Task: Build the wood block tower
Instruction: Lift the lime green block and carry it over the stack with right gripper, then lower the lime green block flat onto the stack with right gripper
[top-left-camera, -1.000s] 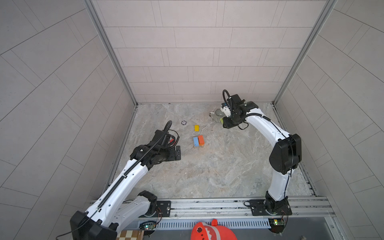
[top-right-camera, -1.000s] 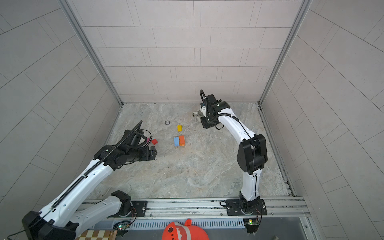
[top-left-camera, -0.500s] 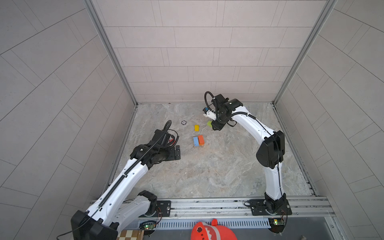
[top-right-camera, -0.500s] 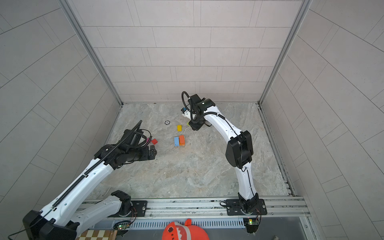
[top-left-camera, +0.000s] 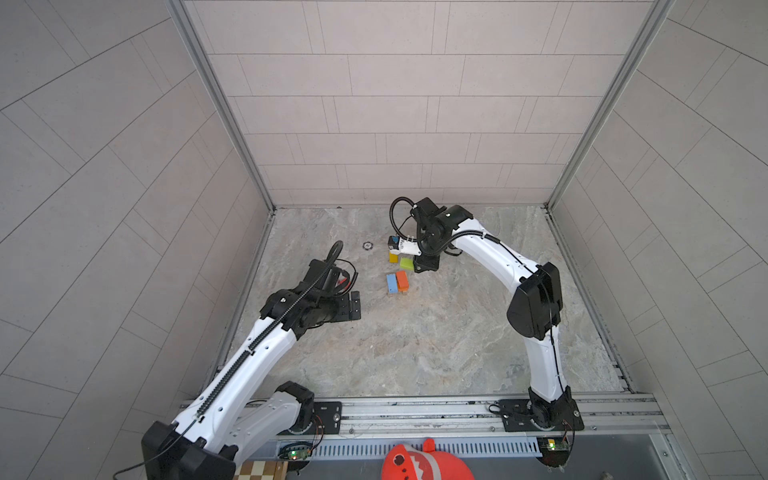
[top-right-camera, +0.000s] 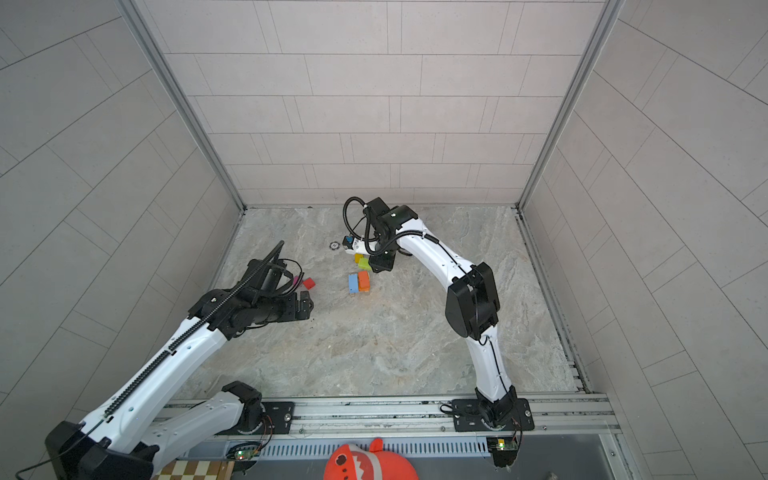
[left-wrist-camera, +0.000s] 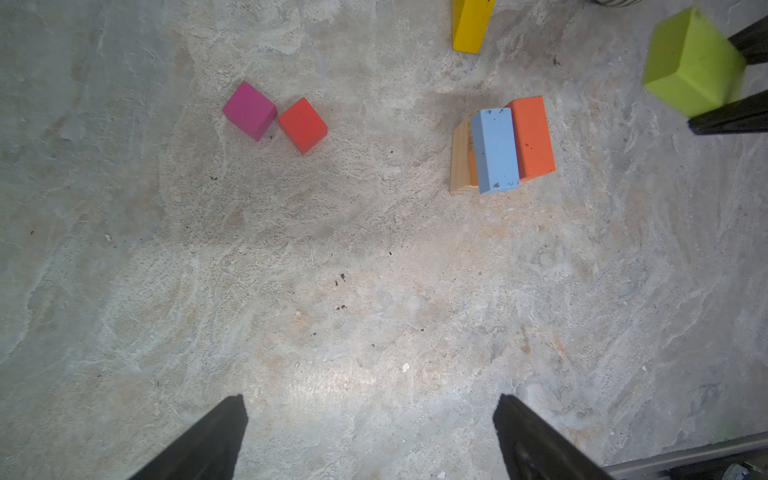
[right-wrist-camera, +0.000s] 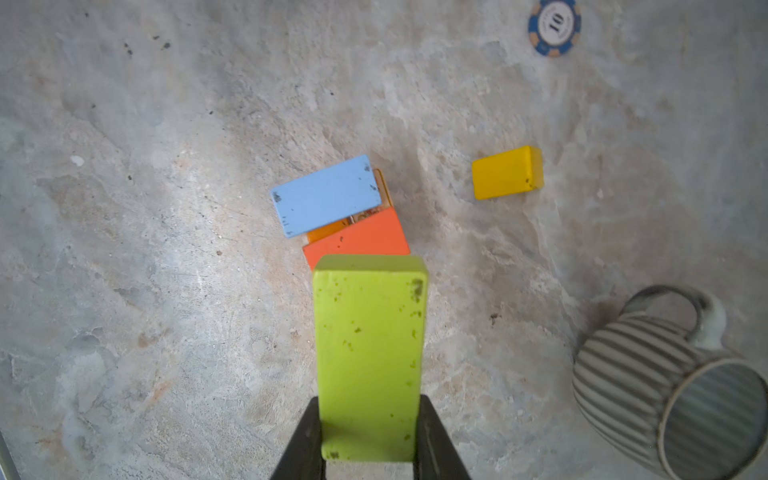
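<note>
The tower (top-left-camera: 397, 282), a low stack of matte rectangular wooden bricks topped by a blue brick (right-wrist-camera: 326, 195) and an orange brick (right-wrist-camera: 357, 239), sits mid-desk (left-wrist-camera: 332, 291) on veined stone. Near it, the right tool (right-wrist-camera: 370, 434) pinches a speckled green brick (right-wrist-camera: 370, 340). The left tool (left-wrist-camera: 370, 419) stands wide and empty.

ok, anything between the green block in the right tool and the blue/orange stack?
Nothing visible. The right tool holds the green block just short of the stack, with no other thing between them. The yellow block and the mug sit off to the side, clear of that line.
</note>
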